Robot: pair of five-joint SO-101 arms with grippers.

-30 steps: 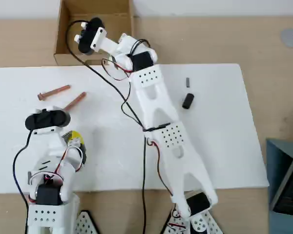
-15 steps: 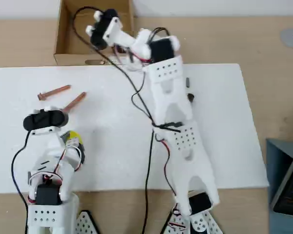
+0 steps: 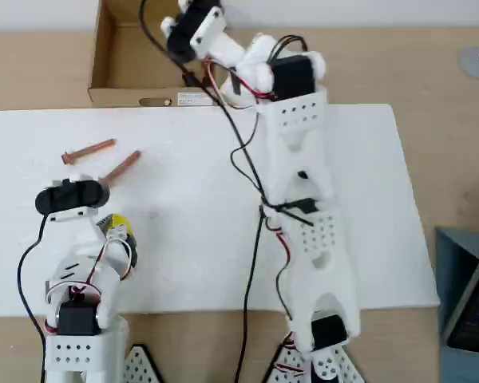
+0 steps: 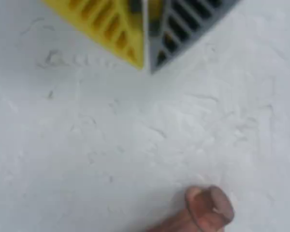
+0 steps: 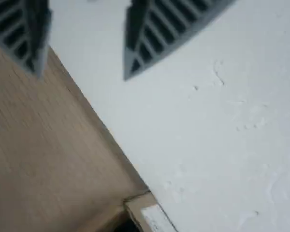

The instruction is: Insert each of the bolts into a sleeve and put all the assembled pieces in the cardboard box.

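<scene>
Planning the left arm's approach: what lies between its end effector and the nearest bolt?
Only bare white mat, seen in the left wrist view, separates end effector from bolt.

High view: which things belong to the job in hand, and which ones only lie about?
Job in hand:
bolt nearer the box
other bolt
cardboard box

Lying about:
grey disc
dark device

White sheet [image 3: 168, 239] on tan wood-grain table [image 3: 447, 144]; brown cardboard box [image 3: 136, 60]; coppery red-brown upper bolt [image 3: 89, 150] and lower bolt [image 3: 121, 167]. The left gripper [image 4: 146, 66] has one yellow finger [image 4: 106, 24], one grey (both ribbed in dark stripes); the right gripper [image 5: 82, 72] is grey, likewise ribbed. The left arm [image 3: 84, 351] and right arm [image 3: 311, 231] are white, dot-perforated, with black motors [image 3: 291, 76].
</scene>
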